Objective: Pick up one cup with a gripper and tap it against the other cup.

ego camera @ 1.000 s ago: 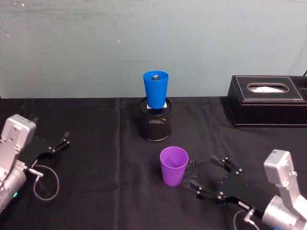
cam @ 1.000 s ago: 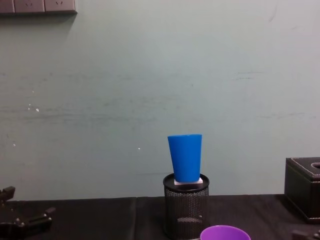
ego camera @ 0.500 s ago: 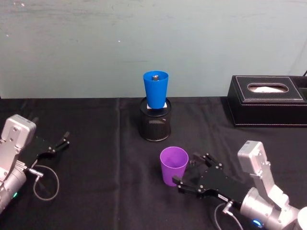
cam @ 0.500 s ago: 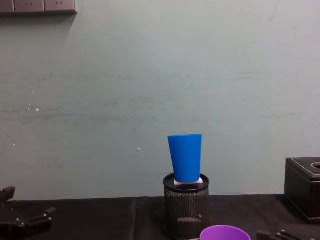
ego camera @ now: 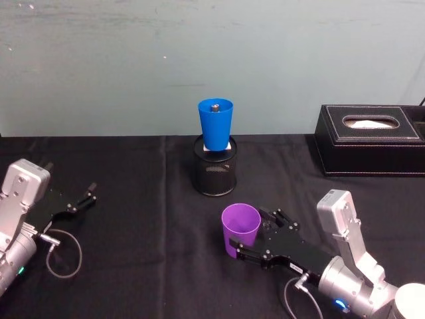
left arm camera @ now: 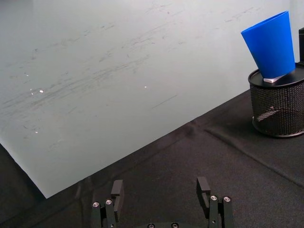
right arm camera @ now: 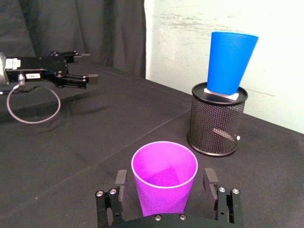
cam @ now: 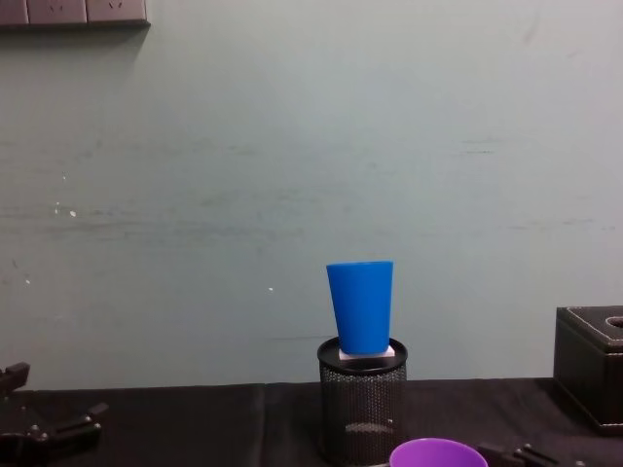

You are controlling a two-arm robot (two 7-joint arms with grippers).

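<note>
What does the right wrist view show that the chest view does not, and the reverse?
Right wrist view, not chest: the whole purple cup standing between the open fingers of the right gripper, a gap on each side. Chest view, not right wrist: the black tissue box and the wall sockets. Both: the blue cup upright on the mesh pen holder, the purple cup's rim, the parked left gripper.

It looks like a robot test lab set up in an office-like room. A desk (ego camera: 133,266) draped in black cloth stands against a scuffed pale-green wall (ego camera: 99,66). Beyond the right claw (ego camera: 247,234) sit office items: a mesh pen holder (ego camera: 214,174) and a black leather tissue box (ego camera: 368,139). Wall sockets (cam: 73,11) are mounted high up.
</note>
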